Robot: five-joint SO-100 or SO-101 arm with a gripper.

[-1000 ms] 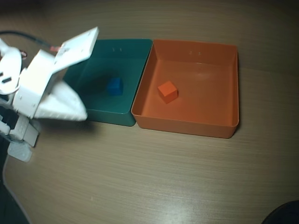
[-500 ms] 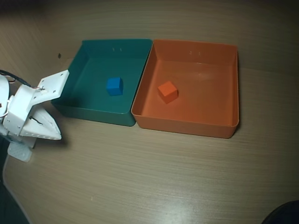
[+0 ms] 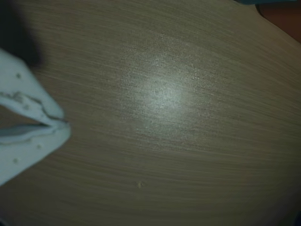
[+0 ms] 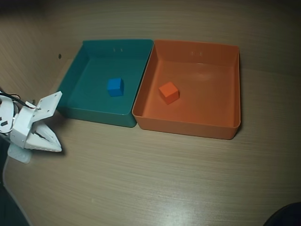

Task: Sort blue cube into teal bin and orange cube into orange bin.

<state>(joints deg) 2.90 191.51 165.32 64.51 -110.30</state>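
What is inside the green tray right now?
In the overhead view, one small blue cube sits on the floor of the teal bin, clear of the walls. Nothing covers the bin; the claw is outside it, so the whole floor shows.

A wooden table [image 4: 164, 179] with a glare patch.

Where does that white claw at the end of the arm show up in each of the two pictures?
Wrist view: the gripper comes in from the left edge, its tips together over bare wood.
Overhead view: the gripper sits at the far left, below the teal bin's lower left corner, off the bins.
Shared landmark: the wooden table, under the gripper in both.
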